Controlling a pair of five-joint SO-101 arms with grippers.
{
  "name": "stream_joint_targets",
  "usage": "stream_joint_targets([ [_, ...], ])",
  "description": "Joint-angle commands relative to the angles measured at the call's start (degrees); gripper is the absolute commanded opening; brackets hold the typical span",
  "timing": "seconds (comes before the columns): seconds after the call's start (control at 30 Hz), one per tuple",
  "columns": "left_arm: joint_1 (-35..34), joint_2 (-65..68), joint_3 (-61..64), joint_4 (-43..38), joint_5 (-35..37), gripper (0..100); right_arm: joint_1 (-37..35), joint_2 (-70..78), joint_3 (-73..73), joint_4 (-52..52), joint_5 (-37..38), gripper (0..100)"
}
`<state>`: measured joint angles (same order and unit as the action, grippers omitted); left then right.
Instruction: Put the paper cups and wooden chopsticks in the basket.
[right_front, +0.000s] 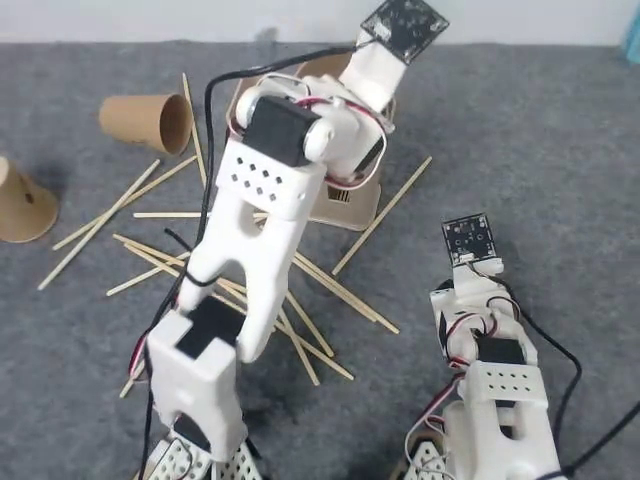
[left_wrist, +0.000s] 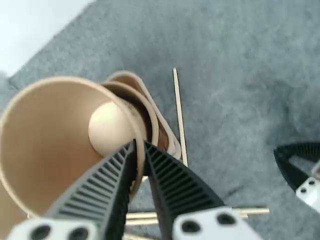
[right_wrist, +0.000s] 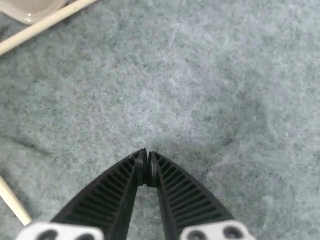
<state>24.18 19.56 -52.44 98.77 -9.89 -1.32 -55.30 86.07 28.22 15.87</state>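
My left gripper (left_wrist: 140, 146) is shut on the rim of a brown paper cup (left_wrist: 50, 135), one finger inside the cup and one outside. It holds the cup over the cream basket (right_front: 345, 203) at the back middle, where another cup's rim (left_wrist: 131, 80) shows just behind it. Two more paper cups lie on their sides at the left, one (right_front: 150, 122) farther back and one (right_front: 22, 205) at the edge. Several wooden chopsticks (right_front: 240, 270) are scattered across the grey carpet. My right gripper (right_wrist: 148, 154) is shut on nothing, low over bare carpet.
The left arm (right_front: 250, 230) stretches over the chopstick pile and hides part of the basket. The right arm (right_front: 490, 360) stands at the front right. One chopstick (right_front: 382, 215) leans beside the basket's right side. A basket corner (right_wrist: 30, 7) and a chopstick (right_wrist: 40, 26) lie ahead of the right gripper.
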Motion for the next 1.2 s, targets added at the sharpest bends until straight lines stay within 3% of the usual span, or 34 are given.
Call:
stream_joint_targets([
  [0.0, -0.35, -4.66, 1.45, 1.49, -0.88, 1, -0.22, -1.01, -0.53, -1.45, 0.70, 0.9],
  [0.37, 0.00, -6.51, -7.08, -0.53, -1.05, 2, -0.22, -1.01, -0.44, -1.45, 0.70, 0.9],
  [0.57, -1.49, -6.86, -8.75, 1.58, -0.79, 24, -0.22, -1.01, -0.44, -1.45, 0.70, 0.9],
  [0.63, -1.93, -6.77, -8.84, 1.32, -0.79, 26, -0.22, -1.01, -0.44, -1.36, 0.70, 0.9],
  [0.87, -2.90, -7.03, -15.25, 1.58, -0.79, 17, -0.22, -1.01, -0.44, -1.36, 0.70, 0.9],
  [1.03, -2.46, -6.86, -21.41, 1.67, -0.26, 2, -0.22, -1.01, -0.44, -1.36, 0.70, 0.9],
  [1.17, -1.93, -6.77, -20.26, 1.67, 10.81, 1, -0.22, -1.01, -0.44, -1.36, 0.70, 0.9],
])
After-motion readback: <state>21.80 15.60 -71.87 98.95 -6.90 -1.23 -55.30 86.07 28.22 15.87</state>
